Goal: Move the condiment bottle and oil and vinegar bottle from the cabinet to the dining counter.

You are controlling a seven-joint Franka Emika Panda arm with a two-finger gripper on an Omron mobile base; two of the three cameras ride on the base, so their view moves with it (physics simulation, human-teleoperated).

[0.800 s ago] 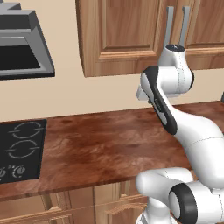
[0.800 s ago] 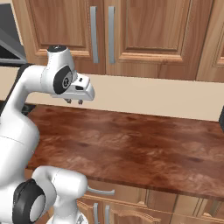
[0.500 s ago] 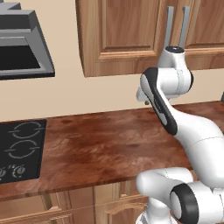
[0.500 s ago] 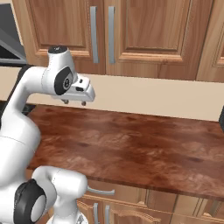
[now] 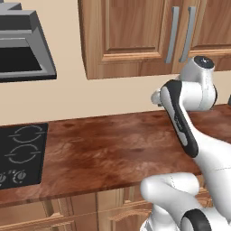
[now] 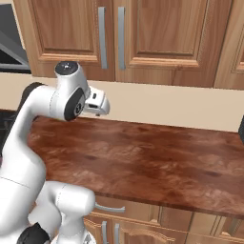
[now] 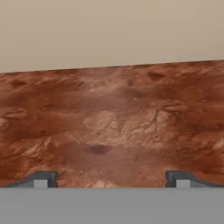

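The cabinet [image 6: 143, 33] doors are shut, hiding whatever is inside; its top is cut off. The stovetop [image 5: 20, 153] runs off the left edge.

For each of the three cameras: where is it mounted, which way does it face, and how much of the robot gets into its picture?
Left base view: behind the arm's left, facing the closed cabinet, counter, stovetop; arm at right.
Right base view: behind the right, same cabinet and counter; arm at left, gripper above the counter.
Hand view: on the hand, facing the counter and wall; fingers spread wide, nothing between.
Both base views share cabinet, counter, arm.
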